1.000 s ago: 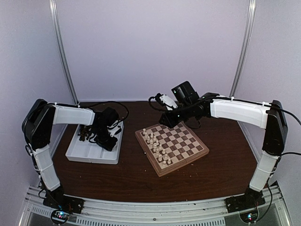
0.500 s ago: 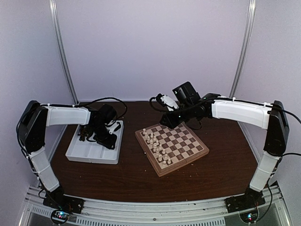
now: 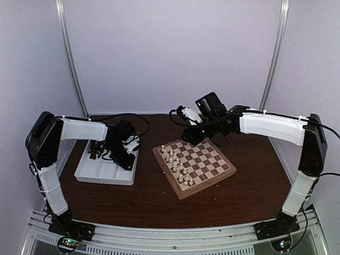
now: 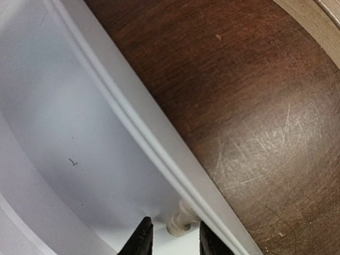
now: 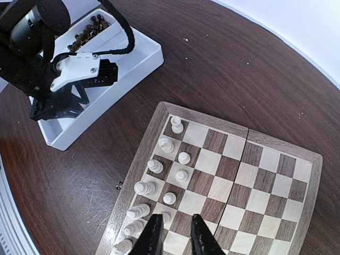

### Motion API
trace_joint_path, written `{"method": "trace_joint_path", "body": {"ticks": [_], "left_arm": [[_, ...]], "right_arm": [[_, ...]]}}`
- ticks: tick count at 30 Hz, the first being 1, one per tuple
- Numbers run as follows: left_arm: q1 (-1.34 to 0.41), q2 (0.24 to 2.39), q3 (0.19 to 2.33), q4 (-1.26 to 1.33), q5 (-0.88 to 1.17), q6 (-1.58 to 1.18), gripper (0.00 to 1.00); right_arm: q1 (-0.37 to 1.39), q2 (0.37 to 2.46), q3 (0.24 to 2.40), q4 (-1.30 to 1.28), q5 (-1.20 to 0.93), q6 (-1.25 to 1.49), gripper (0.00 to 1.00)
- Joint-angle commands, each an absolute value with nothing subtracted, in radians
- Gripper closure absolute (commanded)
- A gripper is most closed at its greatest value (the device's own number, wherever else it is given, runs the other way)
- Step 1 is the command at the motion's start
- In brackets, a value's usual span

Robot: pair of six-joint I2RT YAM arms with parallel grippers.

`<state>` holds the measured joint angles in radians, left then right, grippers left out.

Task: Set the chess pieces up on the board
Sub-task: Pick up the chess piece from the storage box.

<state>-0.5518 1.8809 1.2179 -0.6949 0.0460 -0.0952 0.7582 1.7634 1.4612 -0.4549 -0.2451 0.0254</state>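
Observation:
The board point(image 3: 183, 194) lies at the table's middle, with several cream-white chess pieces point(image 3: 175, 162) in two rows along its left side. My left gripper point(image 3: 125, 154) is down in the white tray point(image 3: 101, 172). In the left wrist view it point(image 4: 174, 243) is open, its fingertips either side of a cream piece point(image 4: 180, 222) lying against the tray's rim point(image 4: 138, 127). My right gripper point(image 3: 190, 136) hovers over the board's far edge. In the right wrist view it point(image 5: 175, 236) is open and empty above the board point(image 5: 143, 154) and its cream pieces point(image 5: 184, 158).
Several dark brown pieces point(image 3: 95, 151) sit in the tray's far compartment, also seen in the right wrist view point(image 5: 87, 33). The board's right half holds no pieces. Dark wood table point(image 3: 249, 186) surrounds the board and the tray.
The left arm's shoulder and elbow shifted a little left and back again; its gripper stayed in the tray. The right arm has hardly moved.

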Motion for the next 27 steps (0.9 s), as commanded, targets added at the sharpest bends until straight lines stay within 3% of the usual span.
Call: {"method": "trace_joint_path", "body": {"ticks": [1,10,17,27], "left_arm": [[-0.558,1.904,1.238,-0.627,0.083,-0.039,0.67],[-0.558,1.941,1.228,-0.536,0.245,0.046,0.63],[-0.558,1.941,1.206,-0.455,0.297,0.065,0.78],[-0.558,1.911,1.201,-0.480,0.212,0.034,0.90]], "right_arm": [[0.765,1.724,1.463,-0.460,-0.228,0.025,0.80],[0.765,1.722,1.475,-0.465,-0.246,0.032,0.80],[0.765,1.730,1.492,-0.477,-0.251,0.031,0.80],[0.765,1.731,1.498,-0.477,-0.266,0.033,0.80]]}}
